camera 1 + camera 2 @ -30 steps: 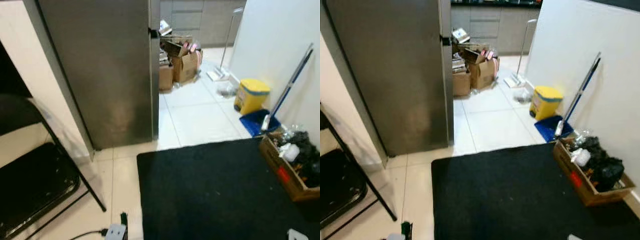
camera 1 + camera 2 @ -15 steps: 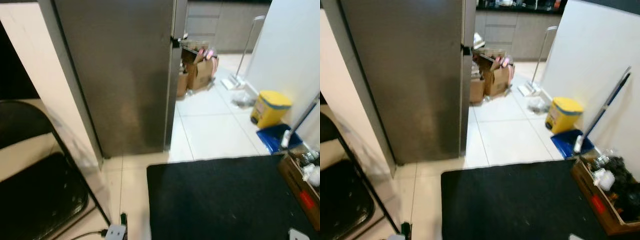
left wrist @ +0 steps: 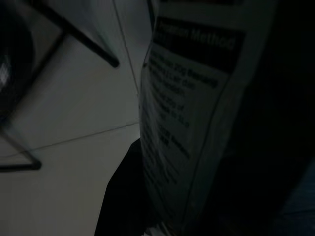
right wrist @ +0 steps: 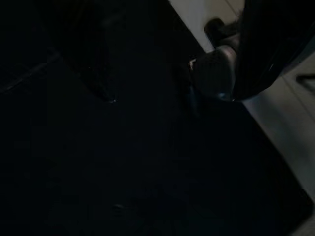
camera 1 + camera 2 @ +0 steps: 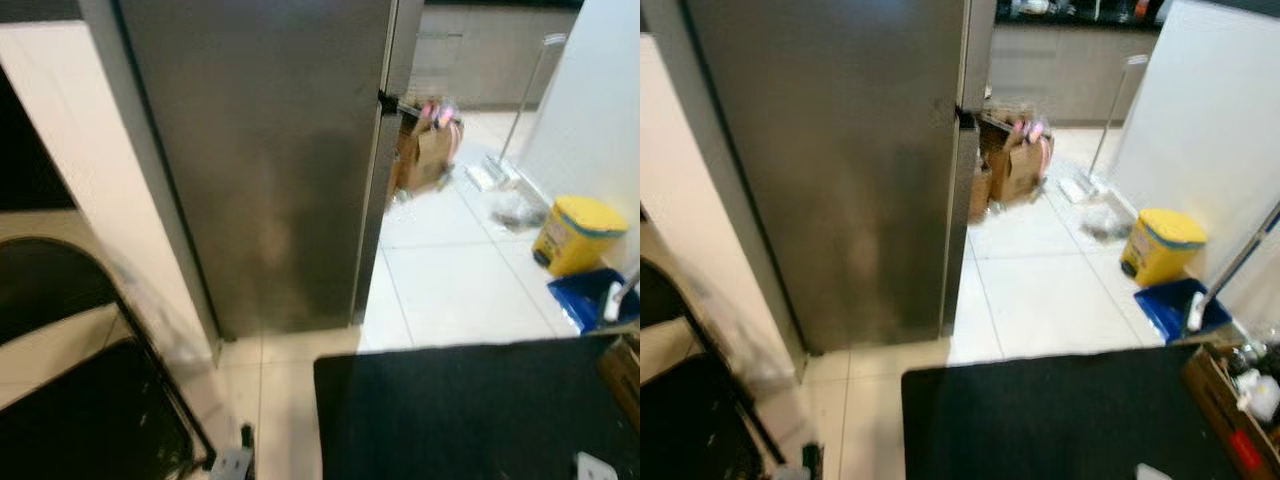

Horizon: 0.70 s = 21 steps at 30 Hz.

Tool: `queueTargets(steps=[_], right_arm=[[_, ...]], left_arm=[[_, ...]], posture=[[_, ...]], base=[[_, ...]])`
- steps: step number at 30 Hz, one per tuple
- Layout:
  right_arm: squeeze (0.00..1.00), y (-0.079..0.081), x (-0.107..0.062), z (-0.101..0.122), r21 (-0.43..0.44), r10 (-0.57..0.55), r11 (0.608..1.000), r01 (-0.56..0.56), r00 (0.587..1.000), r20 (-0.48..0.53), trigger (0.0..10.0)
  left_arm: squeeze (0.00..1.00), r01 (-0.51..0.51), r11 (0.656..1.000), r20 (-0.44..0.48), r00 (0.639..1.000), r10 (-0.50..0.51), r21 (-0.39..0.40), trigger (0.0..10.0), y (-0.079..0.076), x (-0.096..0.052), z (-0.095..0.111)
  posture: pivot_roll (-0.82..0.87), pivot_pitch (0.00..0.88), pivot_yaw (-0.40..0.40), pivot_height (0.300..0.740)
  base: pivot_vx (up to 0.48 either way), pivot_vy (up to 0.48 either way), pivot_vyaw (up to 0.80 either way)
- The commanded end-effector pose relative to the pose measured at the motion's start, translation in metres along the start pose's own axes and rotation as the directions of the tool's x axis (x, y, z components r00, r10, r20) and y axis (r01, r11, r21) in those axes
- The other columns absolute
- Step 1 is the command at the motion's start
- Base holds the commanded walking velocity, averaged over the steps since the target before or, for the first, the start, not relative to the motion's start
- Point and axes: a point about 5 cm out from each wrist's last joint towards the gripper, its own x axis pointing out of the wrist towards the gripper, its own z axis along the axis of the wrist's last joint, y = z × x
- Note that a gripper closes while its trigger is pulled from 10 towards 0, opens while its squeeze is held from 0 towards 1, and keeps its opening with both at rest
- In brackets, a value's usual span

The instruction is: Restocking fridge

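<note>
The tall stainless-steel fridge stands straight ahead with its door shut; its front edge and black hinge face the kitchen aisle. A package with a white printed label sits very close in the dark left wrist view, held in my left gripper above tiled floor. A grey bit of my left arm peeks in at the lower edge of the left eye view. A white bit of my right arm shows low on the right, over the black mat; the right wrist view is too dark to read its fingers.
A black mat covers the floor before me. A black folding chair stands at the left by a cream wall. Right of the fridge lie cardboard boxes, a yellow bin, a blue dustpan and an open box of items.
The camera has turned left and moved nearer, so the fridge looks bigger and sits further right in the picture. Nothing in the room has moved.
</note>
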Motion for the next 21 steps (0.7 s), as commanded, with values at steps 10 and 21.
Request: queueTargets(steps=[10,21], right_arm=[[0.00,-0.0035,-0.0006,0.0026,0.031,-0.008,0.999,0.008,1.000,0.018,10.0],[0.00,-0.0030,-0.0007,0.0049,0.023,0.018,1.000,-0.019,0.999,0.028,10.0]], left_arm=[[0.00,0.019,1.000,-0.002,1.000,-0.019,0.010,10.0,-0.0043,0.0006,-0.0003],[0.00,0.021,1.000,-0.002,1.000,-0.021,0.012,10.0,-0.0046,0.0008,0.0001]], posture=[[0.00,0.000,-0.028,0.740],[0.00,0.000,-0.029,0.740]], base=[[0.347,0.000,-0.47],[0.348,0.000,0.00]])
